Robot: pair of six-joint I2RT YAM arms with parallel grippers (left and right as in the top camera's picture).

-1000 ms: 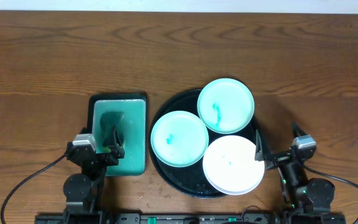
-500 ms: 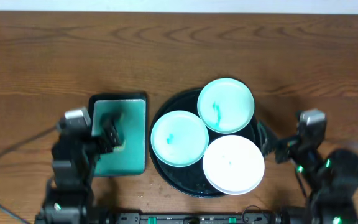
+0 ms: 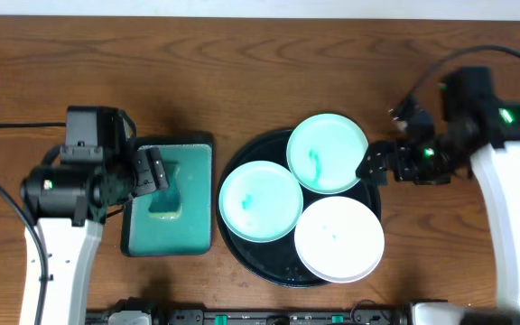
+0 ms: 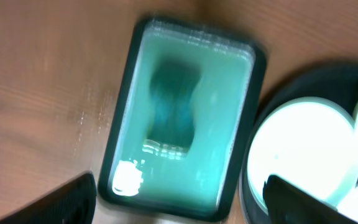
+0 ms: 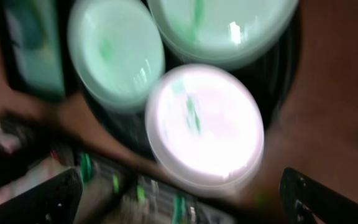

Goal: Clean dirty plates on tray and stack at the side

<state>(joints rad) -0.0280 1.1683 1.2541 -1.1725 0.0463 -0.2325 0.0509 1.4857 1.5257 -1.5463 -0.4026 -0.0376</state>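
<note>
Plates (image 3: 260, 200), round and shallow, crowd the glossy round black tray (image 3: 255, 262).

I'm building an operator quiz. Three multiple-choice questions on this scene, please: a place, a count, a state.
1. Where is the sponge? A in the green tray; B on the bare wood; C on the floor.
2. How many plates sit on the black tray? A two; B three; C four.
3. The left gripper is: A open; B shut on the sponge; C shut on a plate.
1 A: it lies inside the green tray. 2 B: two mint, one white. 3 A: its fingers stand apart, nothing between them.
</note>
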